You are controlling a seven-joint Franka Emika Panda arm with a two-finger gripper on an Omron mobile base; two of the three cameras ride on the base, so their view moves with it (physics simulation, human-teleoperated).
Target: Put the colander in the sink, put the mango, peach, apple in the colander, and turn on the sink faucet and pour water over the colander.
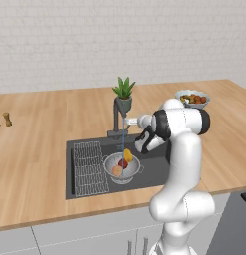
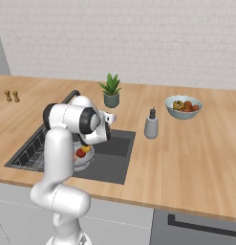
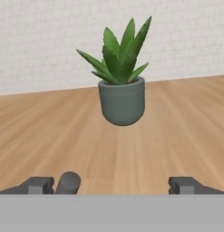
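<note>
Hand view, potted plant [image 3: 122, 97] ahead, wooden counter [image 3: 50, 136] around

both base views look forward and down from behind the arm, left and right, sharing the sink [image 1: 154, 172] and plant [image 1: 124, 93], while the hand view faces level across the counter [image 3: 186, 136], close to that plant [image 3: 122, 77].

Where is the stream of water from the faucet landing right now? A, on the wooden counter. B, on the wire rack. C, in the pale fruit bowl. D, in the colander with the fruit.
D: the water falls straight from the sink faucet into the colander holding the fruit.
</note>
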